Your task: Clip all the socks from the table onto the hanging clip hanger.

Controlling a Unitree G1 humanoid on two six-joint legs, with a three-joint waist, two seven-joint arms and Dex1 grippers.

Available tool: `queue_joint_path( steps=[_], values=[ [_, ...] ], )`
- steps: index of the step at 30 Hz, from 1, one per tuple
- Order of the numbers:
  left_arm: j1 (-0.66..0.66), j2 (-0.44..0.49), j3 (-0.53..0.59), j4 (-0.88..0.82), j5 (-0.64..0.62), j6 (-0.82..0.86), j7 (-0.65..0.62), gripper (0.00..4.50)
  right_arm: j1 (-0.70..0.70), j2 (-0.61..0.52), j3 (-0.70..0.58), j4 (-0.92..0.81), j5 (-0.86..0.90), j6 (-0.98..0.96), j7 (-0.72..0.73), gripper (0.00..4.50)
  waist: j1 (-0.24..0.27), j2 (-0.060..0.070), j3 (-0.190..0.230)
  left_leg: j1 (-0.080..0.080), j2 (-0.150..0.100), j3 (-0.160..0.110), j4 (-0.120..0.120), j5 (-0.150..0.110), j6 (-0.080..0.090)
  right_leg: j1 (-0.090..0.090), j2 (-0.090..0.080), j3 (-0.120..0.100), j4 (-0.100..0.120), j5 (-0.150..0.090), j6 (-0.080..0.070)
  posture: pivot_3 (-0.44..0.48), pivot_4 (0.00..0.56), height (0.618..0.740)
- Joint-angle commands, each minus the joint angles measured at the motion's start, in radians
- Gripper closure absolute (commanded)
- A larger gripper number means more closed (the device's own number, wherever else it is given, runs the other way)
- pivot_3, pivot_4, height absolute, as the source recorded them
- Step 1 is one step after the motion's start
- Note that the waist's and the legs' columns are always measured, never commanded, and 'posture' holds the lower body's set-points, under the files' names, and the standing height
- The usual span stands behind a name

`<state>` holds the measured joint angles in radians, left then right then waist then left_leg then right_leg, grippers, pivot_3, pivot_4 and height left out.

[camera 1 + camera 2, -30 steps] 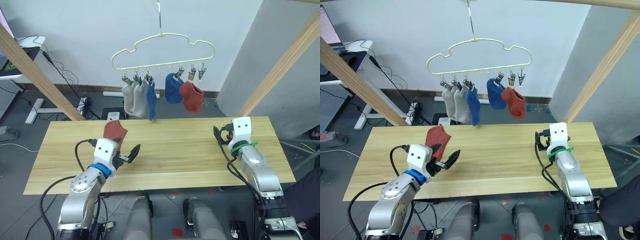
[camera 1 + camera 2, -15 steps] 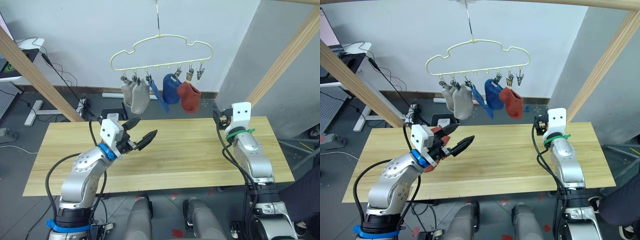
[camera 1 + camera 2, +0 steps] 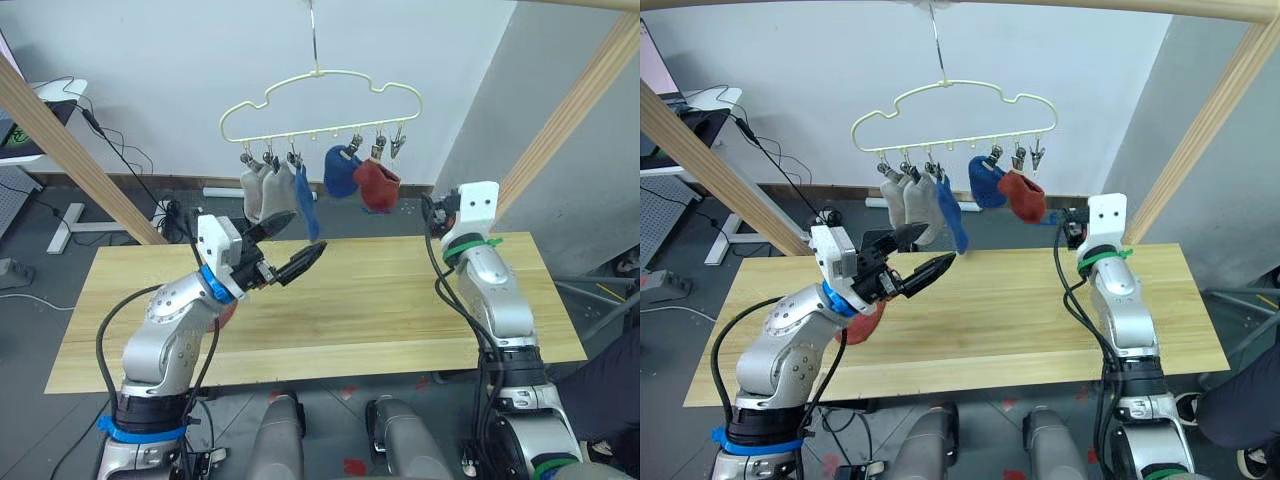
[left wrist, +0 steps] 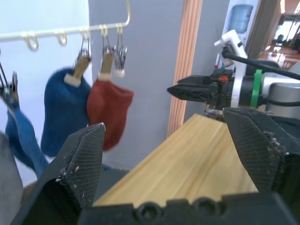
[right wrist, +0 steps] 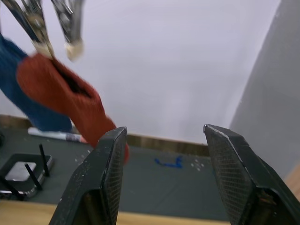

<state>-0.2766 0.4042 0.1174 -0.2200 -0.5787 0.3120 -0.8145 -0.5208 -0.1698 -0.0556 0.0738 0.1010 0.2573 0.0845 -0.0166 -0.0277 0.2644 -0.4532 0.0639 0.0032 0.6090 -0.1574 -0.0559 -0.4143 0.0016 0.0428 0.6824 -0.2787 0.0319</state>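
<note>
- Left gripper point(image 3: 283, 249) raised above the table point(image 3: 400, 310), black fingers spread wide apart and empty, aimed toward the hanging socks
- Rust-red sock point(image 3: 862, 322) lying on the tabletop just below the left forearm, mostly hidden behind it, not clipped yet
- Pale-yellow clip hanger point(image 3: 320, 98) hanging by its hook above the far edge of the table, cloud-like outline, clips in a row along the lower bar
- Two light grey socks point(image 3: 262, 192) clipped side by side at the left end of the bar, touching each other
- Blue sock point(image 3: 305, 199) clipped just right of the grey pair, hanging long and narrow, close above the left fingertips
- Second blue sock point(image 3: 339, 171) clipped right of the middle, bunched and rounded
- Rust-red sock on the hanger point(image 3: 375, 184) clipped just right of that blue one, overlapping its edge; seen from the left wrist as well point(image 4: 109, 112)
- Last clip point(image 3: 400, 142) at the right end of the bar with nothing hanging from it
- Right gripper point(image 4: 197, 91) lifted near the table's far right corner, level with the hanging red sock and pointing toward it; in the right wrist view the fingers point(image 5: 103, 183) stand well apart with nothing between them
</note>
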Motion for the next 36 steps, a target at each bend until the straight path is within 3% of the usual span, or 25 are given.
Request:
queue_joint_path(
  steps=[1, 5, 8, 9, 36],
  values=[
    [-0.012, 0.007, 0.023, 0.005, -0.001, -0.032, 0.003, 0.00, -0.040, 0.017, -0.001, -0.030, 0.010, -0.016, 0.007, 1.77, 0.001, 0.000, 0.000, 0.000, 0.000, 0.000, 0.000, 0.000, 0.000, 0.000, 0.000, 0.000, 0.000, 0.000, 0.000, 0.061, 0.212, 0.740],
    [-0.014, 0.000, 0.023, 0.008, -0.001, -0.036, 0.018, 0.00, -0.104, 0.046, -0.002, 0.003, 0.009, -0.020, -0.001, 1.77, 0.000, 0.000, 0.000, 0.000, 0.000, 0.000, 0.000, 0.000, 0.000, 0.000, 0.000, 0.000, 0.000, 0.000, 0.000, 0.060, 0.212, 0.740],
    [-0.014, 0.001, 0.018, 0.001, -0.002, -0.033, 0.024, 0.00, -0.141, 0.055, -0.007, 0.039, 0.003, -0.032, -0.006, 2.32, 0.000, 0.000, 0.000, 0.000, 0.000, 0.000, 0.000, 0.000, 0.000, 0.000, 0.000, 0.000, 0.000, 0.000, -0.001, 0.060, 0.212, 0.740],
    [-0.014, 0.002, 0.019, 0.000, -0.002, -0.034, 0.026, 0.00, -0.151, 0.058, -0.008, 0.052, 0.000, -0.037, -0.006, 2.70, 0.000, 0.000, 0.000, 0.000, 0.000, 0.000, 0.000, 0.000, 0.000, 0.000, 0.000, 0.000, 0.000, 0.000, -0.001, 0.060, 0.212, 0.740],
    [-0.011, 0.012, 0.020, -0.035, -0.006, -0.022, 0.065, 0.00, -0.344, 0.114, -0.016, 0.287, -0.013, -0.129, -0.074, 2.70, 0.015, 0.000, 0.000, 0.000, 0.000, 0.000, 0.000, 0.000, 0.000, 0.000, 0.000, -0.001, 0.001, 0.001, -0.001, 0.089, 0.217, 0.740]
  ],
)
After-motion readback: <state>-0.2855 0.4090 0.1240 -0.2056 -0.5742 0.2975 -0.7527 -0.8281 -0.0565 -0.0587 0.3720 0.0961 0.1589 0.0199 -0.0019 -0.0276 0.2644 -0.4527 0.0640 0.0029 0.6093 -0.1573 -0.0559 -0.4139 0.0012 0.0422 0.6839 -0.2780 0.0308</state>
